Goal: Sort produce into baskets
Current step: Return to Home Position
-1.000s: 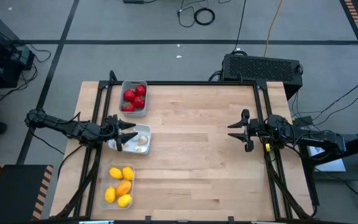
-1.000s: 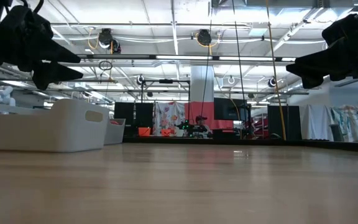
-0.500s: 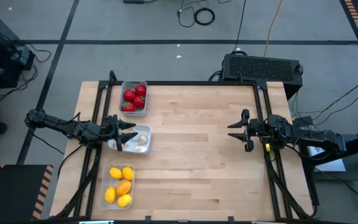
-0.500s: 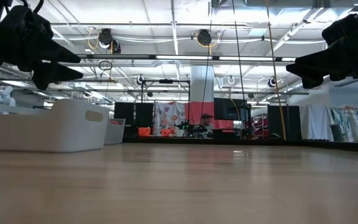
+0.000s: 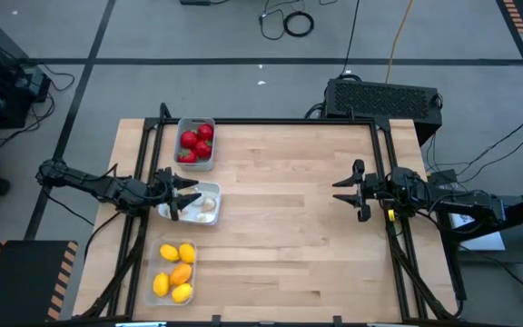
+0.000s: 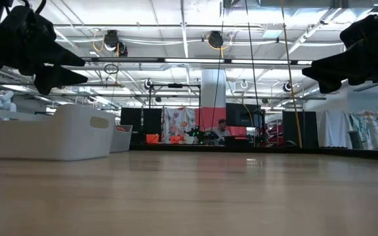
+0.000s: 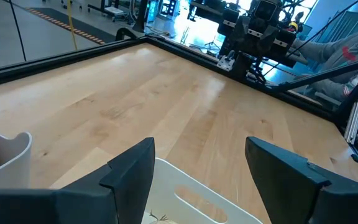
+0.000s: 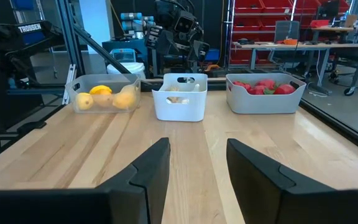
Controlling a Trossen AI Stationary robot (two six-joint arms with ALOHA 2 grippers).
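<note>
Red fruits (image 5: 196, 143) sat in the grey tray (image 5: 195, 122), garlic bulbs (image 5: 206, 209) in the white tray (image 5: 218, 202), and lemons (image 5: 176, 270) in the clear tray (image 5: 152, 263). No piece lay loose on the table (image 5: 289, 236), so the sorting looked finished. The left gripper (image 5: 189, 195) hung spread over the white tray. The right gripper (image 5: 339, 192) was spread and empty near the table's right side.

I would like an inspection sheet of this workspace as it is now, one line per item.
Surface: wooden table, no loose pieces.
Job's things: red fruits in grey basket, garlic bulbs in white basket, lemons in clear basket.
Clutter: nothing seen.
Grippers: left gripper open above the white basket; right gripper open above the table's right side.
Cables: cables on the floor behind the table.
Surroundings: black box behind the table.
</note>
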